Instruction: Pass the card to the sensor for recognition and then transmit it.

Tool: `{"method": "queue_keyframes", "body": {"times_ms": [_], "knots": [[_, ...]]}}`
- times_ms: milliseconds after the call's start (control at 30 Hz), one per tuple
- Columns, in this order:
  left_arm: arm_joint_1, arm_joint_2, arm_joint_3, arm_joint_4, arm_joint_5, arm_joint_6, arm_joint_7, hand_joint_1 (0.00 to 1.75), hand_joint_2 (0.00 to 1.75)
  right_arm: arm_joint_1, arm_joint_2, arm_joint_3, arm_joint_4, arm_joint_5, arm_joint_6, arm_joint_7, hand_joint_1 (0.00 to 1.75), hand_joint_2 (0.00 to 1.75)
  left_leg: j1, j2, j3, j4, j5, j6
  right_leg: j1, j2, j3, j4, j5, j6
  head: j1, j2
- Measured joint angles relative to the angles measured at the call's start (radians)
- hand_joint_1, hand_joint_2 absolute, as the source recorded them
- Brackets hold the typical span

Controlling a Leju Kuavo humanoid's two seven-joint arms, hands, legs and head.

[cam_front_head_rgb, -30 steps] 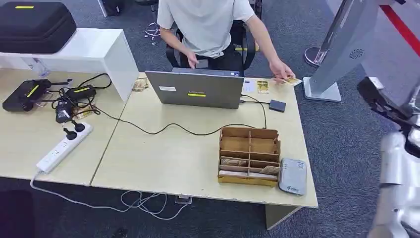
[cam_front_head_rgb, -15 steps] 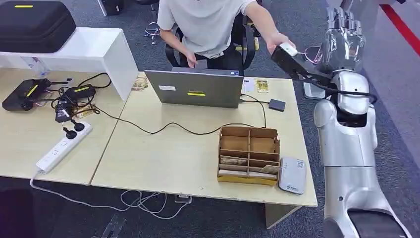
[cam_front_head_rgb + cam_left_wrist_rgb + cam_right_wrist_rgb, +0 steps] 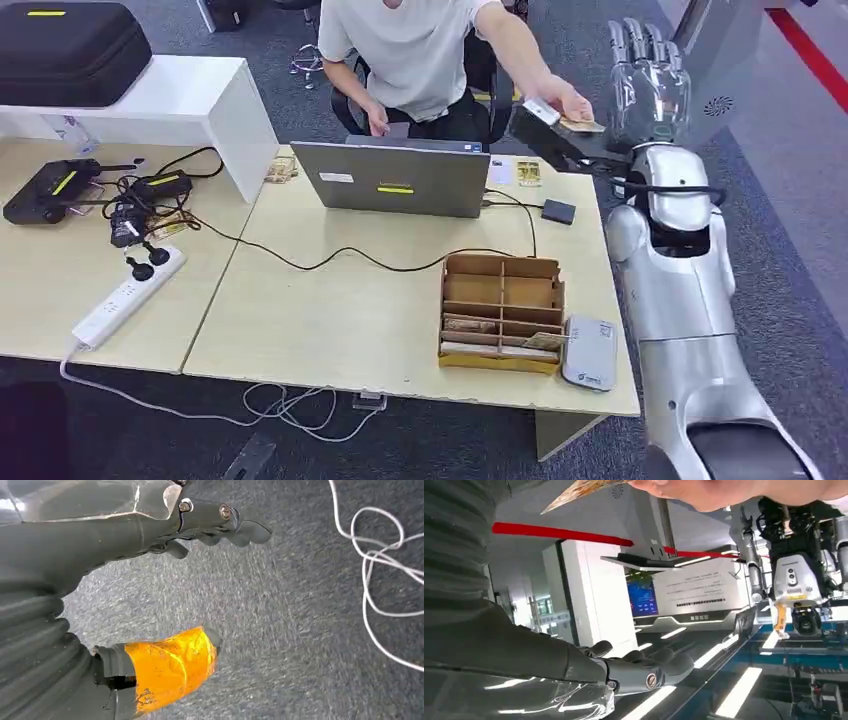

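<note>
Right hand (image 3: 650, 85) raised at 1 o'clock, fingers straight and apart, nothing gripped — likely posed to receive. Card (image 3: 581, 125) pinched in person's hand (image 3: 566, 103), offered just beside palm. Left hand (image 3: 150, 525) hung low, fingers loosely extended, nothing held. Reader (image 3: 590, 354) waited at 5 o'clock.

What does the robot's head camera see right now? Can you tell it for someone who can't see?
A seated person's hand holds out a card beside the robot's raised, open right hand. Below is a table with a laptop, a cardboard organizer and a grey sensor.
</note>
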Motion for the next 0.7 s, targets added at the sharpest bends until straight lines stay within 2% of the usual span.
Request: {"method": "queue_keyframes", "body": {"times_ms": [167, 200, 700], "knots": [[0.000, -0.005, 0.007, 0.000, -0.001, -0.006, 0.007, 0.00, 1.75, 0.000, 0.003, 0.008, 0.007, -0.006, 0.000, 0.000, 0.00, 1.75, 0.000, 0.000, -0.001, 0.000, 0.000, 0.000, 0.000, 0.000, 0.000, 0.000, 0.000, 0.000, 0.000, 0.000], [0.000, -0.006, 0.007, 0.000, -0.001, -0.007, 0.007, 0.00, 1.75, 0.000, 0.003, 0.010, 0.008, -0.007, 0.000, 0.000, 1.75, 1.75, 0.000, 0.000, -0.001, 0.000, 0.000, 0.000, 0.000, 0.000, 0.000, 0.000, 0.000, 0.000, 0.000, 0.000], [0.000, -0.015, 0.021, 0.000, -0.016, -0.032, 0.040, 0.00, 1.75, 0.002, 0.008, 0.031, 0.013, -0.068, -0.008, -0.029, 1.75, 1.75, 0.000, 0.000, -0.002, 0.000, 0.000, 0.000, 0.000, 0.000, -0.001, 0.000, 0.000, 0.000, 0.000, 0.000]]}}
